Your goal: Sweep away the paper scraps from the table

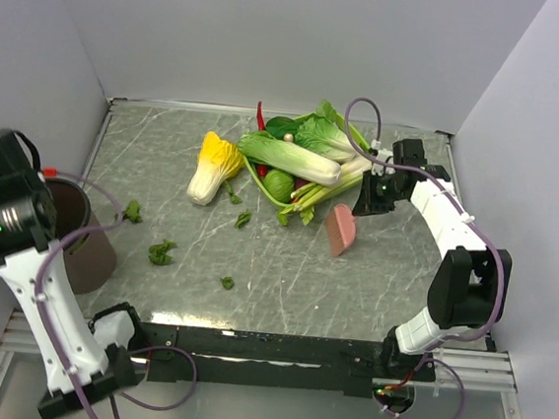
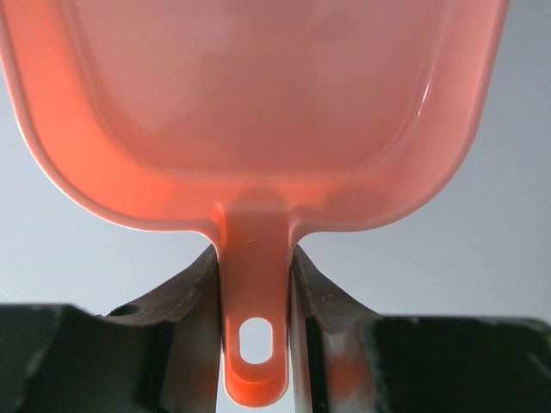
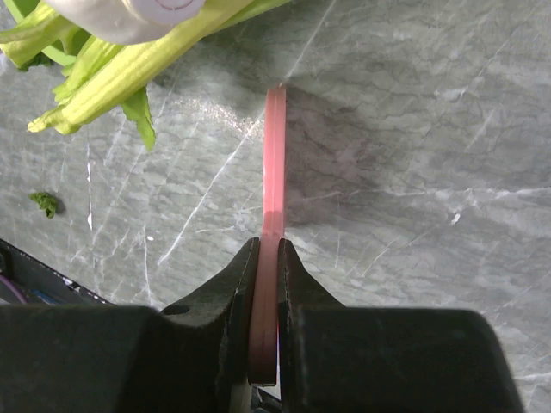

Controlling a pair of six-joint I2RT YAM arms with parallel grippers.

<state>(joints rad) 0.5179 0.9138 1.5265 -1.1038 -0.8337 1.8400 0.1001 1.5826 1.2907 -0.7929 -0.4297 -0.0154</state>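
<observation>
Marble table (image 1: 372, 278); left end effector (image 2: 255, 258) tight on glossy dustpan (image 2: 258, 103), right end effector (image 3: 269, 249) on flat pink slab (image 3: 274, 155).

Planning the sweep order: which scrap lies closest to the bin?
The leftmost scrap, just right of the bin. The others lie farther right, toward the middle of the table.

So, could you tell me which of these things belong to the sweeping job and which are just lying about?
Job in hand: paper scraps, table, pink dustpan, flat pink scraper, probably the brown bin.
Lying about: yellow-and-white cabbage, bok choy, green stalks, red chilli.
</observation>
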